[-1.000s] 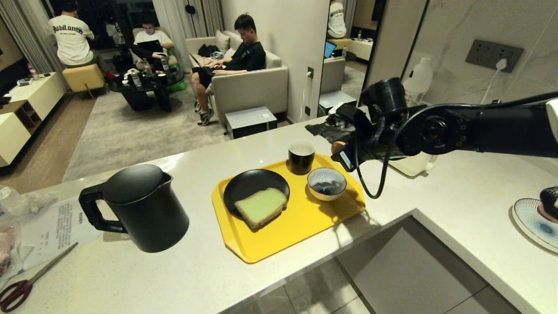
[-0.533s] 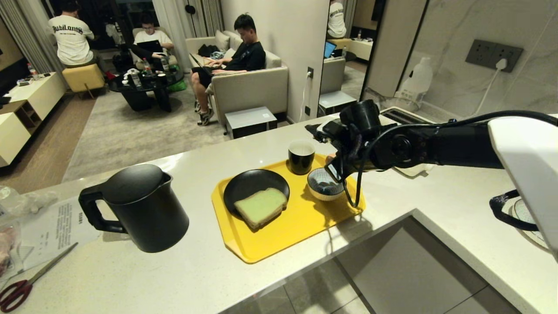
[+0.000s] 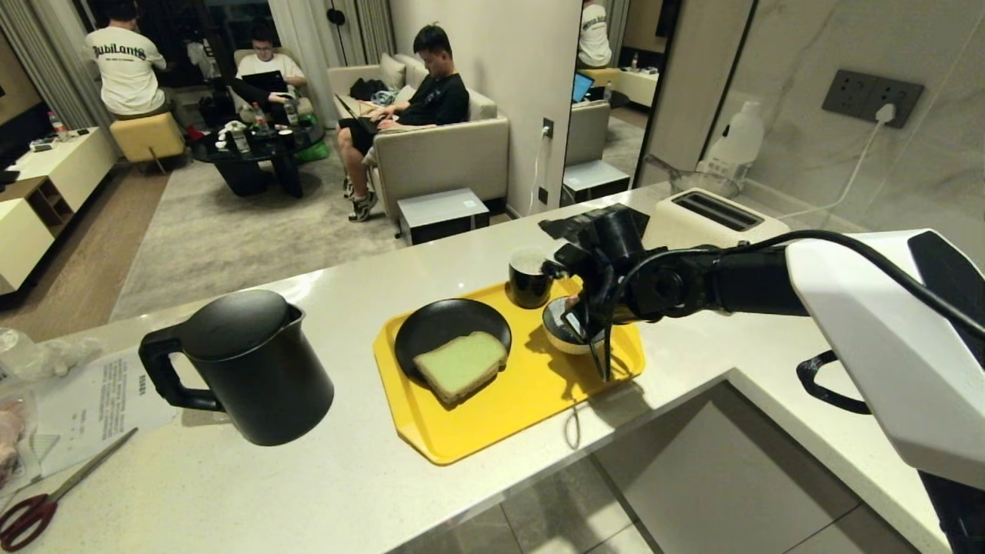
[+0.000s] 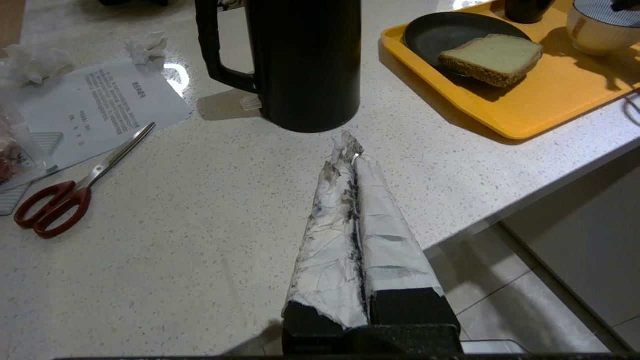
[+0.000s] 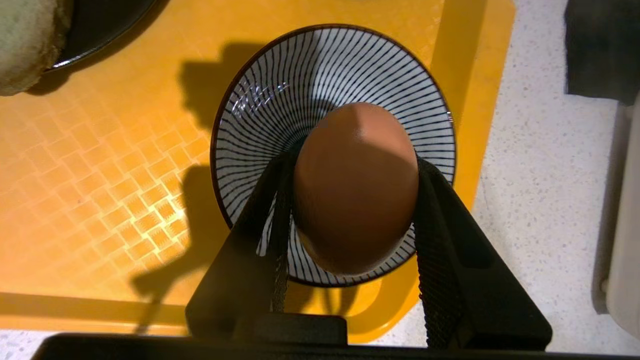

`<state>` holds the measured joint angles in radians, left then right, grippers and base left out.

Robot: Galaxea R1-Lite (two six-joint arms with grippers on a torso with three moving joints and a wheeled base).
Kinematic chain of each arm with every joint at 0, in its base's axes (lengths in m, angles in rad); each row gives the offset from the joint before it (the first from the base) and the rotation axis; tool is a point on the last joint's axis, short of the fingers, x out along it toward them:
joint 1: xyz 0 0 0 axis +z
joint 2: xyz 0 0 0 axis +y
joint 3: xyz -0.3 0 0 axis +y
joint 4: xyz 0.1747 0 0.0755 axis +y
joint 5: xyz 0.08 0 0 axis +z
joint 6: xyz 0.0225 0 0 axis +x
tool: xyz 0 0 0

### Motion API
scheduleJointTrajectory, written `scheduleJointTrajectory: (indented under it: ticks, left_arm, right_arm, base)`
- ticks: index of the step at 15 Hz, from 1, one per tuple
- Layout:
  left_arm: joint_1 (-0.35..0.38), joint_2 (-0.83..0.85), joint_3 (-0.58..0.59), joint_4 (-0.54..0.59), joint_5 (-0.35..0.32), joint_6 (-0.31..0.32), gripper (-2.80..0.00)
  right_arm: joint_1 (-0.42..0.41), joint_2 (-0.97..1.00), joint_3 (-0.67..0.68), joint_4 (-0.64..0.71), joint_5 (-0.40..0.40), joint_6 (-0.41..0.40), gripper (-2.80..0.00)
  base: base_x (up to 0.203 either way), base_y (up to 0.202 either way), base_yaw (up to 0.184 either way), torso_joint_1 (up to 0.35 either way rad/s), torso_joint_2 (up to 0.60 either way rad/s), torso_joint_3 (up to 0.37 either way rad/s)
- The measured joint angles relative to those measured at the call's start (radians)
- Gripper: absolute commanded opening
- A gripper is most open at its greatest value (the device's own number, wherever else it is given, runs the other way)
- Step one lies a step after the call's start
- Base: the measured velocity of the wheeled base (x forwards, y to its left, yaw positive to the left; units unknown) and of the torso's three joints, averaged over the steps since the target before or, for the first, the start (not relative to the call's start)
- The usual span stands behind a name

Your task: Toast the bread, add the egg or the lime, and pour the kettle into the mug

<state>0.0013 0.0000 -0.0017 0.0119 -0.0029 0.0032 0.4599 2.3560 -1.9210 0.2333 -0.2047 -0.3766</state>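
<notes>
brown egg (image 5: 356, 187) sits clamped in the right gripper (image 5: 350, 200), which has swung in from 3 o'clock and now hangs over the striped bowl (image 5: 280, 95) on the yellow tray (image 3: 531, 400); release looks next. left gripper (image 4: 352, 155), jaws together, parked near the kettle (image 3: 246, 369).

Matt black kettle (image 3: 246, 362), glossy mug (image 3: 531, 278), smooth brown egg (image 5: 356, 185), speckled stone-look counter (image 3: 308, 492), textured yellow plastic tray (image 3: 531, 400)

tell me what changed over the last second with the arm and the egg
The right gripper, shut on the egg, swung from beside the toaster down over the striped bowl on the yellow tray; the egg is not yet released. The kettle, bread, mug and shut left gripper stayed put.
</notes>
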Motion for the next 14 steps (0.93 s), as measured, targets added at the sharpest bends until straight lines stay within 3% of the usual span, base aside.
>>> scheduleJointTrajectory:
  ticks: [14]
  left_arm:
    - [0.000,0.000,0.000,0.000,0.000,0.000,-2.80]
  right_arm:
    - [-0.013,0.123,-0.056,-0.066,0.001,-0.027,-2.80]
  base:
    - [0.000,0.000,0.000,0.000,0.00,0.000]
